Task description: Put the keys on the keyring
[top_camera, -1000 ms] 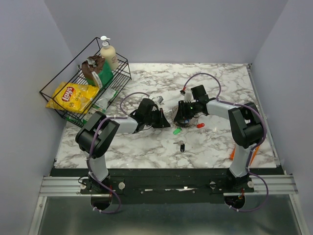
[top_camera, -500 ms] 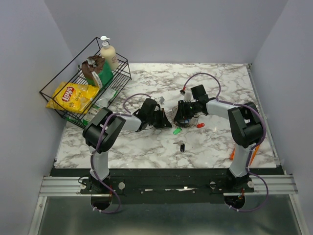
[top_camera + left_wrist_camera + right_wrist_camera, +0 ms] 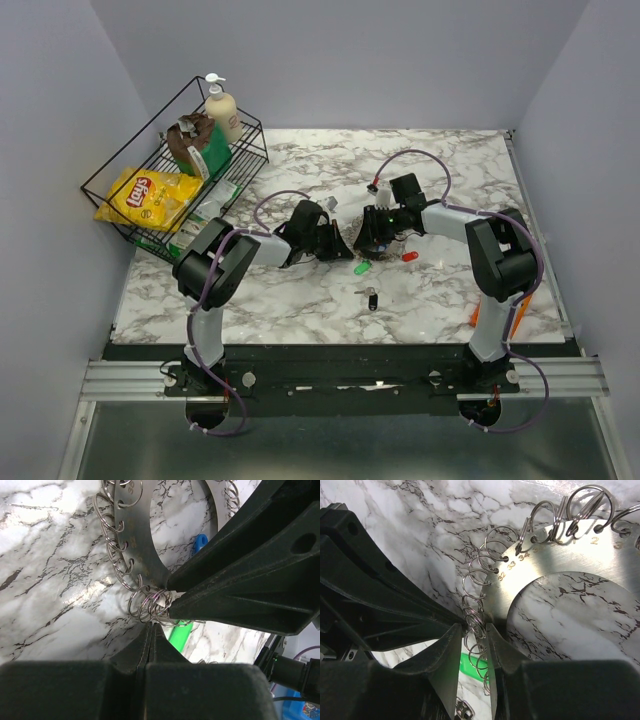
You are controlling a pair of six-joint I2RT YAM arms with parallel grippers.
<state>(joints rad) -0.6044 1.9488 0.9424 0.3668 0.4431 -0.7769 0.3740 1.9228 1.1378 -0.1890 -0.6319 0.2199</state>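
Note:
The keyring (image 3: 135, 535) is a flat silvery hoop hung with many small wire rings; it lies mid-table between both grippers (image 3: 350, 235) and also shows in the right wrist view (image 3: 580, 555). My left gripper (image 3: 151, 625) is shut, its tips touching a cluster of small rings; I cannot tell if it pinches one. My right gripper (image 3: 475, 627) reaches, part open, to the hoop's ringed edge from the opposite side. A green key (image 3: 362, 267) lies just below the grippers, a red key (image 3: 410, 257) to its right, a black key (image 3: 372, 298) nearer the front. A blue key (image 3: 200, 542) shows inside the hoop.
A wire basket (image 3: 135, 133) at the back left holds a yellow chips bag (image 3: 150, 195), a soap bottle (image 3: 222, 108) and other packets. A flat orange piece (image 3: 477, 315) lies beside the right arm's base.
My left gripper has moved down a little at the keyring. The right gripper and the loose keys have stayed in place.

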